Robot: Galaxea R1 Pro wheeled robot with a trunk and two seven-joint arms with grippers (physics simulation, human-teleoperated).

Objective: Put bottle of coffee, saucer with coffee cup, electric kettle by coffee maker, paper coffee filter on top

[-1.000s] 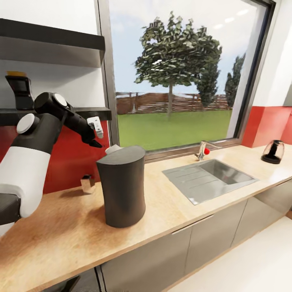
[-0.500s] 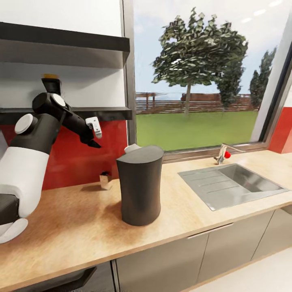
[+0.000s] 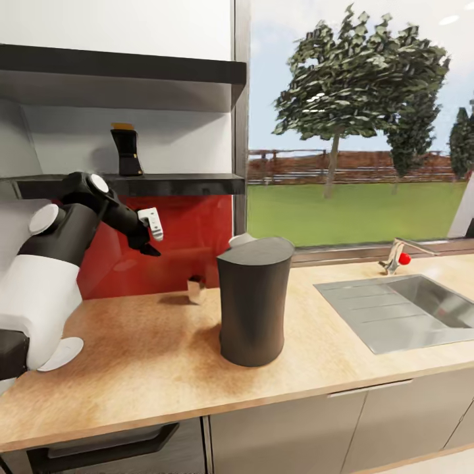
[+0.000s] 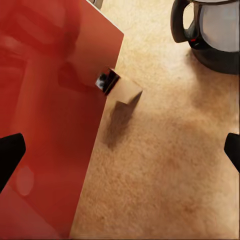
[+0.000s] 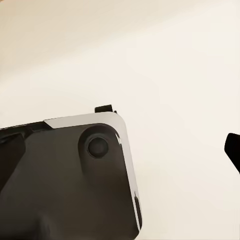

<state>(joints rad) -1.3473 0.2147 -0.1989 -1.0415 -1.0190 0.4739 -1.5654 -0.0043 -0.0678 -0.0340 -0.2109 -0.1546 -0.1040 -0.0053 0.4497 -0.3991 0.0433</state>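
Reaching for the bottle of coffee [image 3: 126,151] looks like the step in hand, and the relation that matters is up-and-back: the bottle stands upright on the kitchen shelf [image 3: 164,184], near the middle of the board, while the left gripper [image 3: 150,232] hangs below that board in front of the red backsplash [image 3: 191,230]. From the pincer the bottle lies above and slightly toward the robot's left, further in toward the wall, with the shelf edge between them. Its long axis is vertical, amber cap up, so I'd judge a level side-on approach from the front suits it better than coming from under. The left arm is clearly the nearer one; the right gripper's [image 5: 232,150] wrist view gives a dark fingertip at the frame edge, pale background and part of the robot's own body, so I judge it well away from the shelf. Left wrist view has the two dark fingertips [image 4: 10,152] at opposite edges of the frame, so the left pincer is spread wide and holding nothing; it looks down at the countertop [image 4: 165,165], a small tan box-like item [image 4: 120,89] against the backsplash, and a dark appliance base with a black handle [image 4: 212,35]. Right pincer state I cannot tell from one fingertip. The coffee maker [image 3: 253,299] is on the countertop, with something pale just behind its top, too hidden to name. Risk as I see it: clipping the shelf's front edge while rising.
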